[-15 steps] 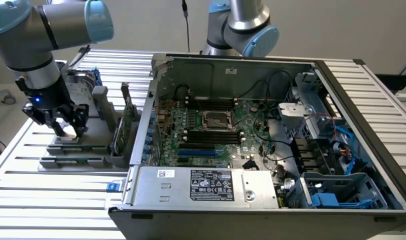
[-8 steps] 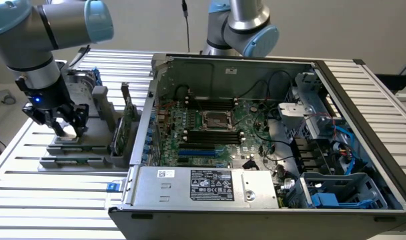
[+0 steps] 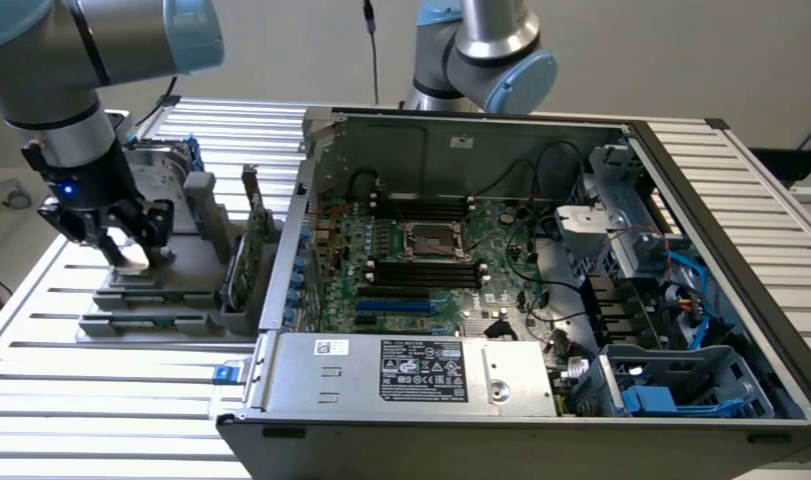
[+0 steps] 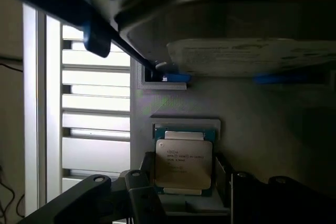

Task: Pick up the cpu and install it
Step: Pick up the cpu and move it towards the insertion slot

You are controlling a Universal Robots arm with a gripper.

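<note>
Black robot gripper low over a grey plastic parts holder, straddling the small square silvery-topped cpu at its recess, grip cannot be told, open computer case towards the exterior view's right.

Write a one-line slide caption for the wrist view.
Gripper close over the cpu at a grey holder on the slatted table, grip cannot be told.

Matt silvery metal cpu, matt grey plastic holder, ribbed bare-metal table, matt black claw
</note>
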